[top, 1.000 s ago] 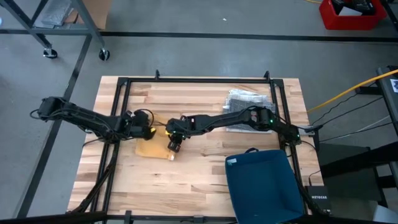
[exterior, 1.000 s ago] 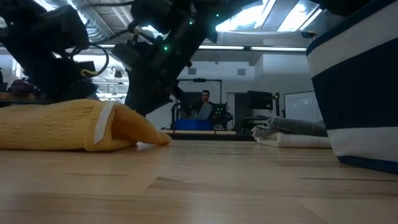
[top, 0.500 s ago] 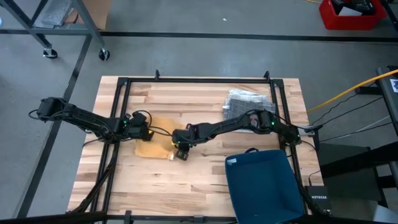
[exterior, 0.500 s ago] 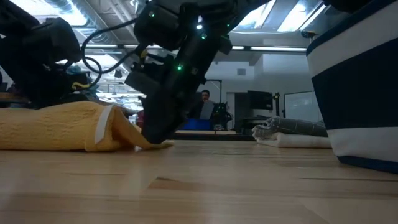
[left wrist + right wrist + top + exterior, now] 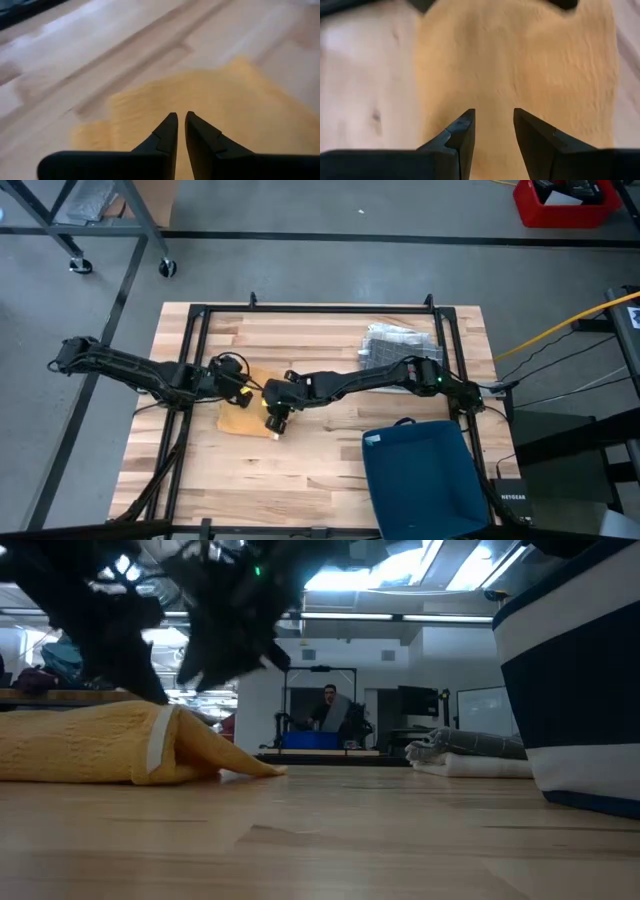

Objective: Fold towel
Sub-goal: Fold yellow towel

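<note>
A yellow towel (image 5: 240, 418) lies folded on the wooden table, left of centre. In the low view it is a flat bundle (image 5: 110, 745) with a white label (image 5: 158, 748) at its right end. My left gripper (image 5: 246, 394) hangs over the towel's far edge, its fingers nearly shut (image 5: 181, 120). My right gripper (image 5: 273, 421) hovers over the towel's right end, open (image 5: 494, 122), with only the yellow cloth (image 5: 520, 65) showing below it. In the low view both arms are dark blurred shapes above the bundle.
A stack of grey folded towels (image 5: 398, 345) lies at the far right of the table, also seen in the low view (image 5: 470, 752). A dark blue bin (image 5: 425, 475) stands at the near right. A person (image 5: 330, 705) sits in the room beyond the table.
My right gripper dipped to the table at the towel's right corner, then rose clear and moved a little left over the towel. My left gripper has risen above the towel. The towel stays folded where it was.
</note>
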{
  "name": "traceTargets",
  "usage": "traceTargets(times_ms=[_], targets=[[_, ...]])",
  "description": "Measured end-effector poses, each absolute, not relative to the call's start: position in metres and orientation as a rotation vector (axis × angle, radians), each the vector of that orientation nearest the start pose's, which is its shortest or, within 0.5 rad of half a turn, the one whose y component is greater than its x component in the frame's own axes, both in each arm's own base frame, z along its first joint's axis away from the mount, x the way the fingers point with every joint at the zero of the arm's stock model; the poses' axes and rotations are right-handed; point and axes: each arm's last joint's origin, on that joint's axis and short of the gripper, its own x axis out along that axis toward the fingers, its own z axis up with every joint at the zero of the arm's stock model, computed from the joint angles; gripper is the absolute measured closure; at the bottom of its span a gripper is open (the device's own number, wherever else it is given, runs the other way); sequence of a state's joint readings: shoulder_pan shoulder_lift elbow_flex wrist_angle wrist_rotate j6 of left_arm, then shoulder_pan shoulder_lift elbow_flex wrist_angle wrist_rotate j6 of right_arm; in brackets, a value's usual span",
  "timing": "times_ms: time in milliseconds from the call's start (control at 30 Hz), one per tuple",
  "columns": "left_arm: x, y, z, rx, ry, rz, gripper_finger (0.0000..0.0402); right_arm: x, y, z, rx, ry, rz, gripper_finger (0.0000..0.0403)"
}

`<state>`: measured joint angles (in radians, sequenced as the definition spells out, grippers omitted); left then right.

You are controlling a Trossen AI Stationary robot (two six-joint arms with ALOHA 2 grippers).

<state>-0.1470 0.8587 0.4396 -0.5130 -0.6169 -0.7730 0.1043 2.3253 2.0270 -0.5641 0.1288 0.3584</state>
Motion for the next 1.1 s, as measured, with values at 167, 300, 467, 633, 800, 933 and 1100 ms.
traceTargets(times_ms=[167,300,467,633,800,933,1100], targets=[[0.151,-0.017,0.193,-0.416,0.692,0.546,0.0375,0.515,0.066,0.222,0.238,0.803,-0.126,0.0265],[0.150,-0.029,0.190,-0.446,0.762,0.427,0.0375,0.513,0.085,0.216,0.221,0.814,-0.094,0.0265],[0.148,-0.041,0.185,-0.441,0.814,0.392,0.0375,0.517,0.096,0.197,0.181,0.822,-0.132,0.0265],[0.148,-0.047,0.172,-0.440,0.861,0.411,0.0375,0.526,0.091,0.177,0.193,0.811,-0.135,0.0265],[0.147,-0.046,0.157,-0.429,0.904,0.491,0.0375,0.528,0.091,0.148,0.244,0.904,-0.077,0.0265],[0.145,-0.044,0.148,-0.405,0.922,0.561,0.0375,0.522,0.094,0.143,0.327,0.998,-0.039,0.0265],[0.139,-0.041,0.137,-0.406,0.952,0.626,0.0375,0.511,0.100,0.138,0.322,1.121,-0.024,0.0265]])
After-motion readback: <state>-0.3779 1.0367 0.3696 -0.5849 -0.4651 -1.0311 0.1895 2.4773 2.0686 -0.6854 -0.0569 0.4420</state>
